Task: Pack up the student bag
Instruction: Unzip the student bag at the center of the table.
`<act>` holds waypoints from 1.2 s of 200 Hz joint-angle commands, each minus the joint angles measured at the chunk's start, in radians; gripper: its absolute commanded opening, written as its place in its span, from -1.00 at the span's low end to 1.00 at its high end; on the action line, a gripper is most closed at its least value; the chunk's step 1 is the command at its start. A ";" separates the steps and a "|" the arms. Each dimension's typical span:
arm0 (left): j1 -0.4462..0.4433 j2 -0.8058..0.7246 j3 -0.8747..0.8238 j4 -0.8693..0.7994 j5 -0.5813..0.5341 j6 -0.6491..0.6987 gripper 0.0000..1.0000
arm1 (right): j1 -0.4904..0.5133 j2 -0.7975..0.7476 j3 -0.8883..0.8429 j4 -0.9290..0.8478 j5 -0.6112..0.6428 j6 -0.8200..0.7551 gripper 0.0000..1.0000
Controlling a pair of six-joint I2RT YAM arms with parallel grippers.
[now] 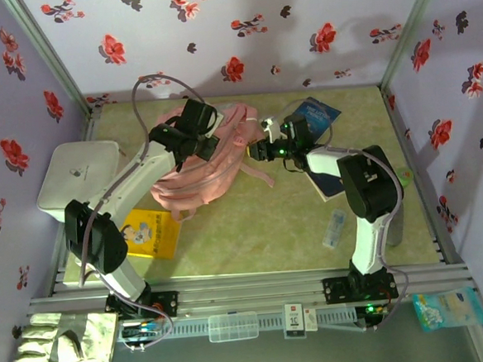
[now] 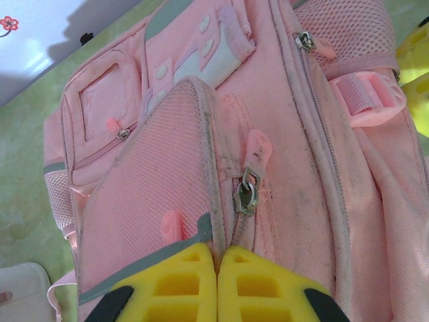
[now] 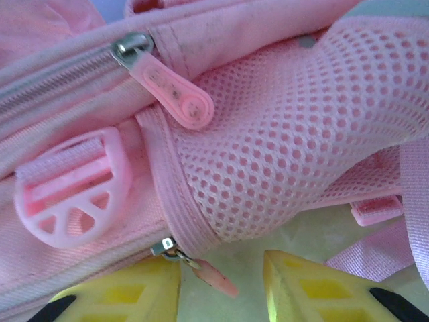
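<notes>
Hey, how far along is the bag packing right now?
Done: nothing looks packed; the yellow book lies on the table near the student bag. In hand: the left gripper pinches the bag's fabric while the right gripper, jaws open, straddles a zip pull. Left: unzip, load the items, close.

I work in a staged test booth, a lab rig rather than anyone's home. Beyond my fingers [image 2: 181, 285], lilac walls [image 1: 296, 20] printed with red and black flowers close in three sides of a yellow-green worktop [image 1: 253, 230]. Bare metal corner posts [image 1: 50, 58] hold those walls up. Behind my fingers, my left arm [image 1: 96, 241] and right arm [image 1: 363, 197] are bolted to an aluminium rail [image 1: 248, 281] along the near edge, and cables [image 1: 148, 84] loop from them.
</notes>
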 commanded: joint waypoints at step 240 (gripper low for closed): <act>-0.010 0.243 0.124 0.132 0.087 -0.215 -1.00 | 0.146 -0.182 -0.191 -0.189 0.108 -0.200 -0.94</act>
